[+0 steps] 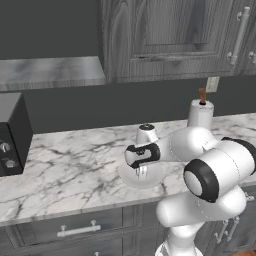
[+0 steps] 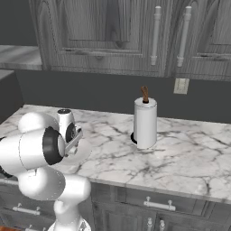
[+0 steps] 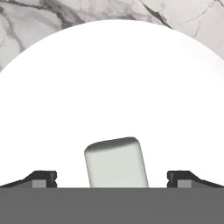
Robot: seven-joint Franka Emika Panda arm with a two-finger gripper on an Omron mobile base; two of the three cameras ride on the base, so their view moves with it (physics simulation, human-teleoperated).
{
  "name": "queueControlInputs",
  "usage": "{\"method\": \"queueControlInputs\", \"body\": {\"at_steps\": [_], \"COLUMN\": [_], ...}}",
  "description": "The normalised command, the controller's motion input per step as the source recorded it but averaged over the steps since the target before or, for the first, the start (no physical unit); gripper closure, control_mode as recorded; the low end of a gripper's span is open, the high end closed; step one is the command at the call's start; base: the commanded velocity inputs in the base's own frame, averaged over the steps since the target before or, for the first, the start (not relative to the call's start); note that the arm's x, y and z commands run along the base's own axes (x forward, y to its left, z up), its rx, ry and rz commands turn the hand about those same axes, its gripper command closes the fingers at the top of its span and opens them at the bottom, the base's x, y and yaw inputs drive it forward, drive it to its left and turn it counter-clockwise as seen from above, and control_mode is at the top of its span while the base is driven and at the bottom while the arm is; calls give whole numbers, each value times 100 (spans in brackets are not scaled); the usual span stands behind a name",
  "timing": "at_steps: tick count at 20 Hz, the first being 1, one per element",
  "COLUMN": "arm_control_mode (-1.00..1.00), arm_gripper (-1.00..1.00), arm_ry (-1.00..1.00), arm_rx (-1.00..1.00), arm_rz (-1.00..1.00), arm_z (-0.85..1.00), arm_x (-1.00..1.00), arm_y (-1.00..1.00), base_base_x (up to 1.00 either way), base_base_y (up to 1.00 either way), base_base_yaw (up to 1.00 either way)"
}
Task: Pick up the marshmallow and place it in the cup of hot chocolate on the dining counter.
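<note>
The marshmallow (image 3: 116, 162), a small white squarish block, lies on a round pale plate (image 3: 113, 78) in the hand view, low and close. My gripper (image 3: 112, 179) is open. Its two dark fingertips (image 3: 43, 178) stand wide on either side of the marshmallow without touching it. In the left base view the gripper (image 1: 141, 172) points down just over the plate (image 1: 154, 177), which rests on a marble worktop (image 1: 75, 165) with grey drawers. From the right base view the arm covers most of the plate (image 2: 85, 155). The cup of hot chocolate and the dining counter are out of view.
A black toaster oven (image 1: 12, 132) stands at the worktop's left end. A white paper towel roll (image 2: 145, 122) on a holder stands to the right of the plate, near the back wall. Dark grey cabinets (image 2: 113, 36) hang above.
</note>
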Motion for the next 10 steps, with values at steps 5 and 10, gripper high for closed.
{"method": "queueControlInputs", "body": {"at_steps": [5,10], "arm_control_mode": [-100,-100], "arm_gripper": [-100,100], "arm_ry": [0,0], "arm_rx": [0,0], "arm_rz": [3,1], "arm_z": [-24,-10], "arm_x": [0,0], "arm_y": [0,0], "base_base_x": [0,0], "base_base_y": [0,0], "base_base_yaw": [0,0]}}
